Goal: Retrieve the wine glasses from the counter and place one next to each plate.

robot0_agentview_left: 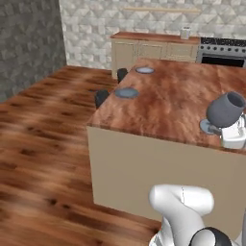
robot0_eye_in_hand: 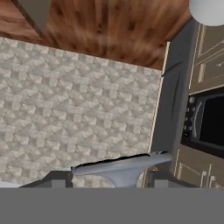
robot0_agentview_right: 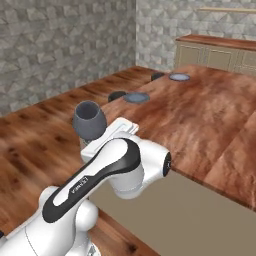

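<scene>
The claw (robot0_agentview_left: 226,129) is clamped partway on a wine glass (robot0_agentview_left: 227,110), gripping it by the bowl with the bowl tilted up and away, foot disc (robot0_agentview_left: 207,127) just off the near edge of the island top (robot0_agentview_left: 168,101). So one glass is in hand and in transit, not yet set down. Out across the island, the near plate (robot0_agentview_left: 127,92) and the far plate (robot0_agentview_left: 144,70) sit along the left edge, neither with a glass beside it. Both placements look outstanding, and the second glass is nowhere I can pick out
</scene>
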Motion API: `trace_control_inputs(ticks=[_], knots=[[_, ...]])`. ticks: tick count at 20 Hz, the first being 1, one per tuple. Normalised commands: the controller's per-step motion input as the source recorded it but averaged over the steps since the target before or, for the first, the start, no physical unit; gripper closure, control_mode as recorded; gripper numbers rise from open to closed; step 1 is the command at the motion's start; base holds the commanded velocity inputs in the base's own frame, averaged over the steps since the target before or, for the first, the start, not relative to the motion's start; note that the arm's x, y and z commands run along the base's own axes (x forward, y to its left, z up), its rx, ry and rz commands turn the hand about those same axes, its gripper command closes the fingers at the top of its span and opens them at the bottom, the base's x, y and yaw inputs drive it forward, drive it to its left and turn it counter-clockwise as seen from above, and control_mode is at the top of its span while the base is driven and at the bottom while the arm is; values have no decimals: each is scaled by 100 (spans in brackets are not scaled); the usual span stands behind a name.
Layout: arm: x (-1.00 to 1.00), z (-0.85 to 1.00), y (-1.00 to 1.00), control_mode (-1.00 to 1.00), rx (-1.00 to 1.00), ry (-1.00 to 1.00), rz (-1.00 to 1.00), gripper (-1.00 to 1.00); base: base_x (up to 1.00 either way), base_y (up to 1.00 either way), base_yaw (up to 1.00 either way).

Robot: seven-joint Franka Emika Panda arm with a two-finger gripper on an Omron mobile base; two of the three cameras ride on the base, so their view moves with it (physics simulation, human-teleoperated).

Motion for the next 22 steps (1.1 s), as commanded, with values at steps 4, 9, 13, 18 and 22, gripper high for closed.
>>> trace_control_inputs(ticks=[4,9,13,18,22], knots=[[0,0,0,100,0,0,0,100,0,100,-18],[0,0,0,100,0,0,0,100,9,100,-14],[0,0,0,100,0,0,0,100,69,100,-20],[0,0,0,100,0,0,0,100,84,100,-30],[0,0,0,100,0,0,0,100,96,94,-23]])
